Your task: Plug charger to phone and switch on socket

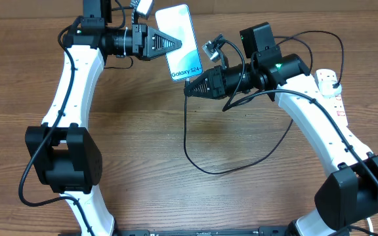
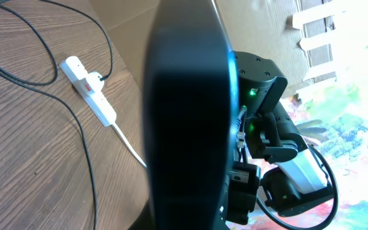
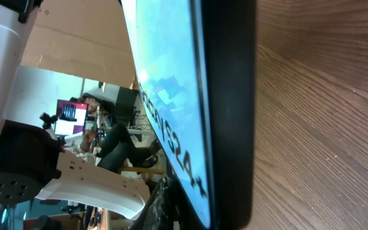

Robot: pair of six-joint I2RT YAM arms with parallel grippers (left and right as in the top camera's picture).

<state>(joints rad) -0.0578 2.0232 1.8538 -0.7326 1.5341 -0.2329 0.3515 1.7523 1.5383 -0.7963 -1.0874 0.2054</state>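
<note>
A brown wood-grain table [image 1: 241,203] fills the overhead frame. At upper right lies the white oblong power strip [image 1: 333,84] with red switches. At upper centre, the left gripper [image 1: 176,44] is clamped on the slim rectangular smartphone [image 1: 188,29], whose lit screen faces up. Just below the phone's bottom edge, the right gripper [image 1: 189,87] is pinched on the thin black charger cable [image 1: 205,171], which loops across the table's middle.
</note>
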